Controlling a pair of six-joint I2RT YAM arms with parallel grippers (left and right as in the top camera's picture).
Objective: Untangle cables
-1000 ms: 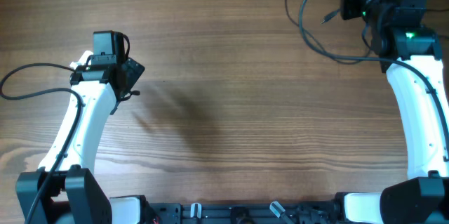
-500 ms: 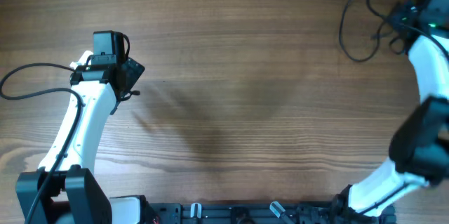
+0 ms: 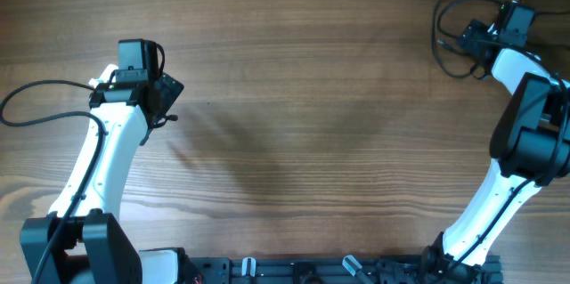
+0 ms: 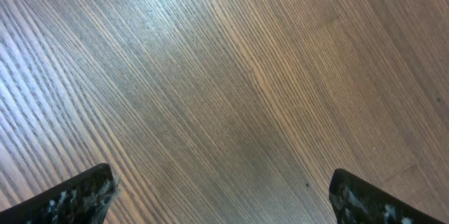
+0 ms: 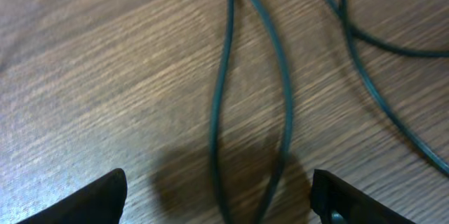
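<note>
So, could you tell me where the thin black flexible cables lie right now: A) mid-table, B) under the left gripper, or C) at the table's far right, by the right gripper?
C: the thin black cables loop on the wooden table under the open right gripper; the left gripper faces only bare wood.

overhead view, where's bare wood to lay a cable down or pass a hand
The wide middle of the brown wooden table is bare, bordered by the white left arm and the white right arm. The near edge between the two arm bases is taken up by a black rail with metal clamps. It is also crowded at the far right corner, where the thin black cables loop beside the right arm's wrist.
</note>
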